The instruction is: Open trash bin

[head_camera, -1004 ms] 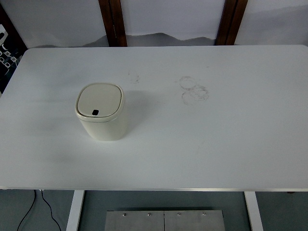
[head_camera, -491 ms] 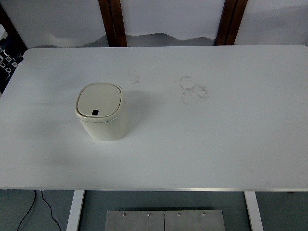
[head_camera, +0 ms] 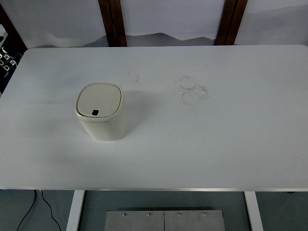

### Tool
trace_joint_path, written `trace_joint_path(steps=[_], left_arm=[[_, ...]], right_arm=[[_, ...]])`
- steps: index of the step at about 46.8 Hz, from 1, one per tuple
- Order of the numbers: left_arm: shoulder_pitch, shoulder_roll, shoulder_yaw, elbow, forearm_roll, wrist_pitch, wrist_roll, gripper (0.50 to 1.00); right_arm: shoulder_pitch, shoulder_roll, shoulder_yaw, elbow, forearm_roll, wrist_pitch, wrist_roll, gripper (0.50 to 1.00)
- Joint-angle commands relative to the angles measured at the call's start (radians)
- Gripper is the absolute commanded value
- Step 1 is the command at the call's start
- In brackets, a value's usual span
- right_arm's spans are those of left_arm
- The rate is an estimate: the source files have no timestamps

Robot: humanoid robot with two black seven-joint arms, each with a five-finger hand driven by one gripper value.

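A small cream trash bin (head_camera: 101,113) stands upright on the left half of the white table (head_camera: 216,139). Its rounded square lid (head_camera: 99,101) lies flat and closed, with a small dark button at its near edge. My left hand shows at the far left edge of the head view.
Faint grey ring marks (head_camera: 193,89) stain the table top right of centre. Two dark wooden posts (head_camera: 112,21) stand behind the far edge. My left hand is off the table's left corner. A metal plate (head_camera: 163,220) lies below the near edge.
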Motion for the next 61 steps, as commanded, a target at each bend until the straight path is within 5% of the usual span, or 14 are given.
trace_joint_path(steps=[1,25,29,39,49,61], left_arm=[[0.003,0.015,0.0,-0.041,0.0,0.025,0.0,1.0],[-0.054,0.208,0.011,-0.443,0.005,0.246,0.015,1.0],[-0.086,0.252,0.029,-0.518,0.006,0.275,0.054,1.0],[-0.29,0.305,0.259,-0.594,0.009,0.282,0.123,1.0],[-0.525,0.303,0.543,-0.624,0.011,0.273,0.137,1.0],[-0.698,0.303,0.751,-0.738,0.097,0.269,0.147,1.0]], right_arm=[[0.0,0.0,0.0,0.0,0.0,0.0,0.0,0.995],[0.0,0.0,-0.001,0.0,0.0,0.0,0.0,0.995],[0.0,0.0,-0.001,0.0,0.0,0.0,0.0,0.995],[0.0,0.0,-0.001,0.0,0.0,0.0,0.0,0.995],[0.002,0.0,-0.001,0.0,0.0,0.0,0.0,0.995],[0.002,0.0,0.0,-0.002,0.001,0.0,0.0,0.995]])
